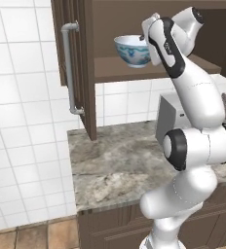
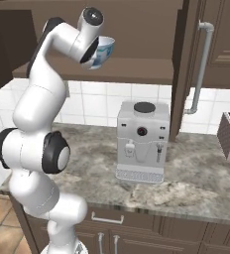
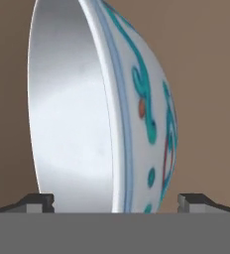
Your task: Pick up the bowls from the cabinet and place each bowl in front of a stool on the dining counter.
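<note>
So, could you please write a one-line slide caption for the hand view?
Open pincer straddling the rim of the white floral bowl inside the brown cabinet.

wall: white square tiles
floor: reddish-brown tiles
counter: marbled stone top over brown drawer fronts
on counter: silver coffee machine

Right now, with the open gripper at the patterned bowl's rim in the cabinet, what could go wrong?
1. The gripper straddles only the rim of the patterned bowl; a shallow pinch could slip off the curved wall.
2. Pushing further might slide the bowl back along the shelf.
3. Withdrawing, the arm could hit the open cabinet door or the coffee machine below.
</note>
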